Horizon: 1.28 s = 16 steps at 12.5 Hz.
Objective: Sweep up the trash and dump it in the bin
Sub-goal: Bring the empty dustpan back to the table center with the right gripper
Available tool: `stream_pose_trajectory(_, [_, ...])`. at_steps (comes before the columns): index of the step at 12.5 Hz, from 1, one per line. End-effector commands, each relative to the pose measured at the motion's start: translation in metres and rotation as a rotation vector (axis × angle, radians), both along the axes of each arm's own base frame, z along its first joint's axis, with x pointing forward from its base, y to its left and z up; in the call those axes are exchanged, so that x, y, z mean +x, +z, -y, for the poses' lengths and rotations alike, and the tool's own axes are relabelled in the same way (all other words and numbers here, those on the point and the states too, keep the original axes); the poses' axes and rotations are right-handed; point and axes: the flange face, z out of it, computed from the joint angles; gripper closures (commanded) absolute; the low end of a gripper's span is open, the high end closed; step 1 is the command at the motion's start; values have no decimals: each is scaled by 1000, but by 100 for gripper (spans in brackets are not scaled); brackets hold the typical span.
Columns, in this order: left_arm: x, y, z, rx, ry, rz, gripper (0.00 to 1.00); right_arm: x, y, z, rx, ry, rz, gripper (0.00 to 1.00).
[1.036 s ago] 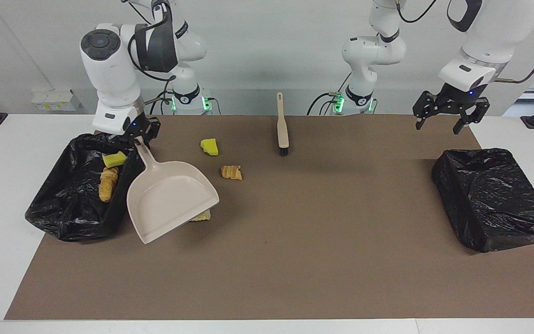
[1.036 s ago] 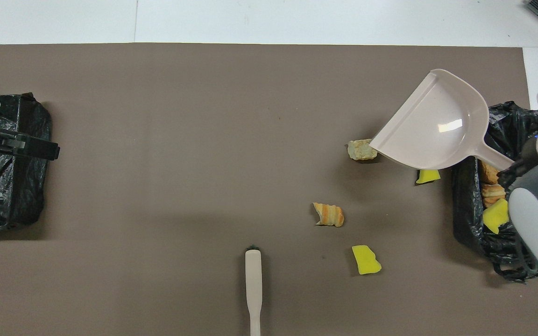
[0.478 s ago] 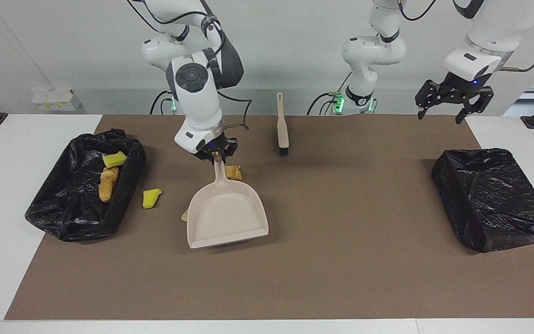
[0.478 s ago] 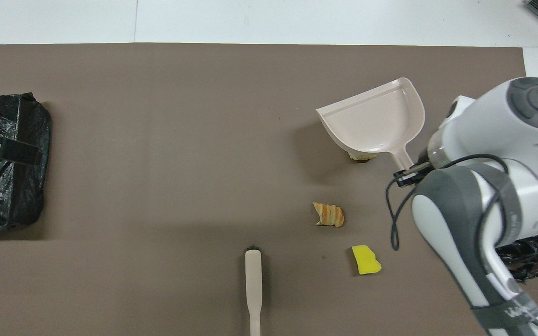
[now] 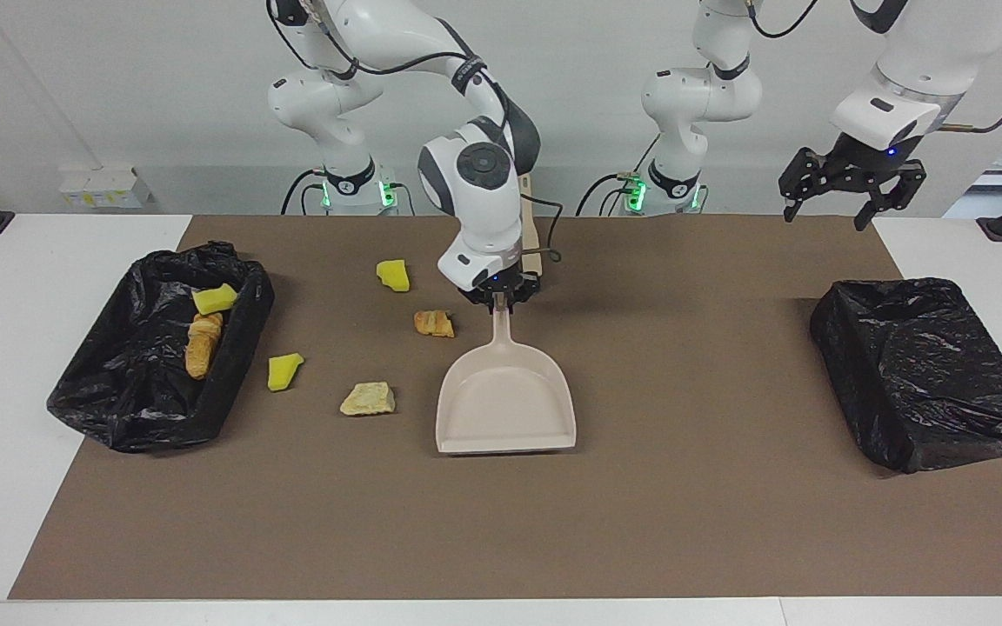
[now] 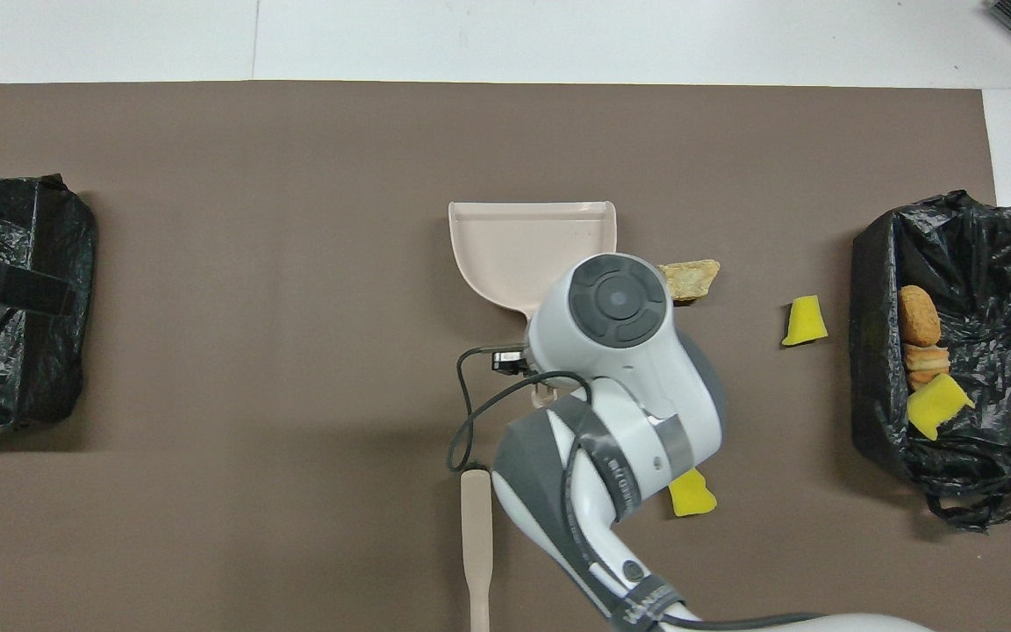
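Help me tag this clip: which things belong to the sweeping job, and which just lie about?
Job: dustpan, held by the right end effector; brush; loose trash; bin with trash in it.
Lying about: second bin under the open, waiting left end effector; mat; white boxes.

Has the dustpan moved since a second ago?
Yes. The dustpan, held by the right gripper, has swung away from the bin at the right arm's end toward the table's middle, near the brush.
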Motion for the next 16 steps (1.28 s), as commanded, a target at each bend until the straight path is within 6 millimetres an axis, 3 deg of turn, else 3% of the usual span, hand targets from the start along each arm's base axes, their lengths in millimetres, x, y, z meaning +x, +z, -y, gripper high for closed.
stream_pose_trajectory(1, [-10,17,-2,9,-2,21,0,12,-13,-32,23,-66,15,100])
stream_pose_trajectory(7, [-20,17,-2,9,-6,9,0,9,-9,-47,37,-95,37,99])
stream_pose_trajectory(8, [-21,17,-1,8,-4,17,0,8,-9,-48,35,-85,40,88])
stream_pose_trajectory(9, [-19,18,3,6,-8,29,0,6,-11,-48,28,-75,35,60])
stream_pose_trajectory(10, [-19,19,5,3,-13,36,0,4,-12,-46,13,-68,26,1])
stream_pose_trajectory(13, [-8,9,12,-3,-25,49,0,-12,-3,-45,-39,-26,-13,0])
stream_pose_trajectory(15, [-2,-8,19,-3,-36,36,0,-37,10,-39,-46,-19,-50,0])
stream_pose_trajectory(16, [-4,-16,32,-3,-60,19,0,-58,14,-36,-53,-12,-60,0])
